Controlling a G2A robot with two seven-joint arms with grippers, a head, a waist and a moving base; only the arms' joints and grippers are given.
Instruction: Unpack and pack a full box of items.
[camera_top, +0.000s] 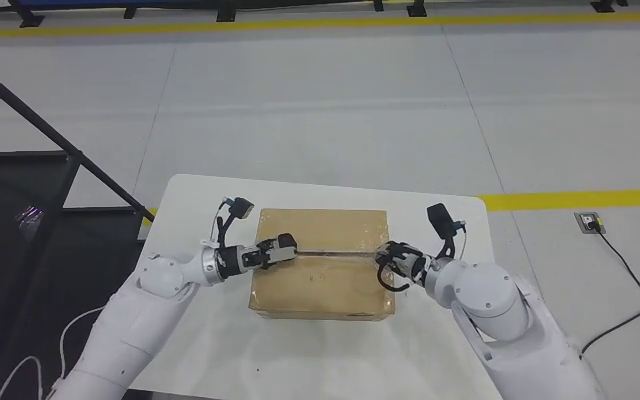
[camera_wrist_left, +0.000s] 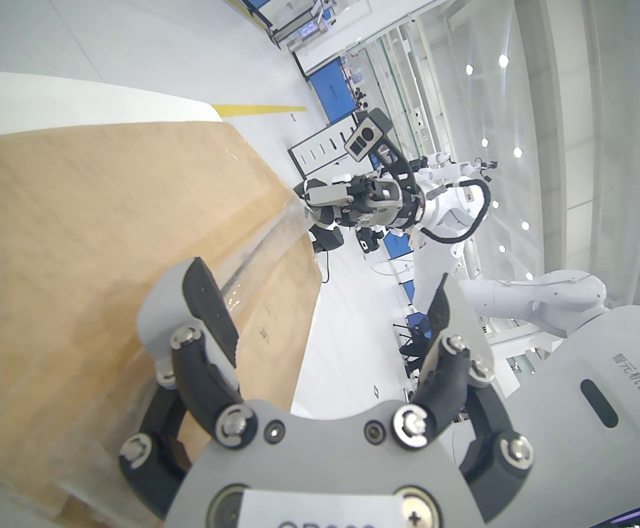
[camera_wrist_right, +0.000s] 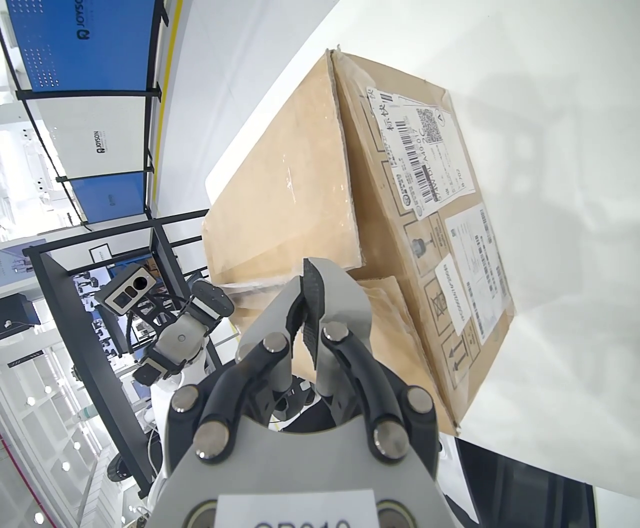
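Item under inspection: one brown rectangular cardboard box (camera_top: 320, 280), which stood closed at the middle of the white round-cornered bench (camera_top: 200, 200), its long sides running left to right. Both top flaps lay flat. A strip of clear glossy tape (camera_top: 330, 252) ran along the centre seam from the left end to the right end of the lid.

Left hand (camera_top: 284, 246): it was positioned over the left end of the seam, above the lid. In its own wrist view the left hand (camera_wrist_left: 320, 280) had its fingers spread wide apart with nothing between them. One dark pad (camera_wrist_left: 210, 300) stood over the box (camera_wrist_left: 100, 225) just beside the tape (camera_wrist_left: 260, 250). Contact with the cardboard could not be confirmed.

Right hand (camera_top: 388, 262): it was located at the right end of the seam, at the upper edge of the box. The wrist view showed the right hand (camera_wrist_right: 306, 280) with its two ribbed pads pressed together. Whether any tape was caught between them could not be determined. Seen from the left wrist, the right hand (camera_wrist_left: 307, 200) sat at the point where the tape met the right edge.

Box condition: the right end face of the box (camera_wrist_right: 300, 190) carried several white printed labels (camera_wrist_right: 425, 150), and the cardboard edges at that corner were worn
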